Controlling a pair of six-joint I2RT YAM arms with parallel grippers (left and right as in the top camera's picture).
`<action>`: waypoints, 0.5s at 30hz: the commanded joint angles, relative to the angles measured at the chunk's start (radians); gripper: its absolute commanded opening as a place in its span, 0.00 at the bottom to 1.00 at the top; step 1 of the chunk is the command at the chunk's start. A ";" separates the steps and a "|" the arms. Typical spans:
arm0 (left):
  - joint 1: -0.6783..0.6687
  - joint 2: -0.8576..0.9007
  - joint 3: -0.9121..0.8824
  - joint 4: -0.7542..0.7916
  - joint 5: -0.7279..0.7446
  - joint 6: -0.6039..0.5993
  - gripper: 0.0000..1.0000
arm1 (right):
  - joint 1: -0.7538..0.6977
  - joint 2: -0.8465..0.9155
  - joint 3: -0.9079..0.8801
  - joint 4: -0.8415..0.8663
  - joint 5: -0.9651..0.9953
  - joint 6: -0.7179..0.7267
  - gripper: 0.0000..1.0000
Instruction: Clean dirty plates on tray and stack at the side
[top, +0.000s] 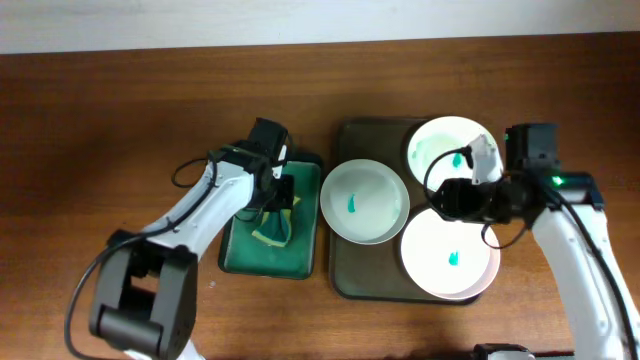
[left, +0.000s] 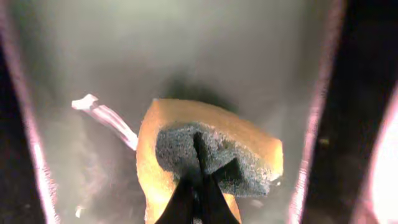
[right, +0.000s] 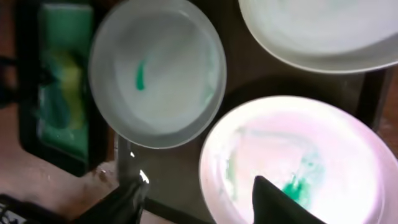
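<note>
Three white plates lie on the dark olive tray (top: 345, 270). The left plate (top: 365, 200) and the front plate (top: 450, 255) each carry a teal smear; the back plate (top: 445, 145) has a teal mark near its centre. My right gripper (top: 440, 197) is open above the tray between the plates. In the right wrist view its fingers (right: 199, 199) straddle the left rim of the front plate (right: 298, 155); the left plate (right: 155, 71) and back plate (right: 323, 31) also show there. My left gripper (top: 278, 198) is shut on a yellow and grey sponge (left: 211, 149).
The sponge (top: 270, 228) sits in a small bright green tray (top: 300, 255) just left of the olive tray, on a brown wooden table (top: 120, 120). A pale wall edge runs along the back. A whitish scrap (left: 102, 115) lies on the green tray's floor.
</note>
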 joint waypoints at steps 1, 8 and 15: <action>-0.004 -0.093 0.050 -0.035 0.021 0.032 0.00 | 0.007 0.093 0.017 0.004 0.009 0.009 0.46; -0.004 -0.094 0.050 -0.047 0.021 0.032 0.00 | 0.072 0.132 0.017 0.046 0.039 0.010 0.45; -0.005 -0.094 0.134 -0.096 0.033 0.056 0.00 | 0.091 0.187 0.017 0.183 0.114 0.058 0.36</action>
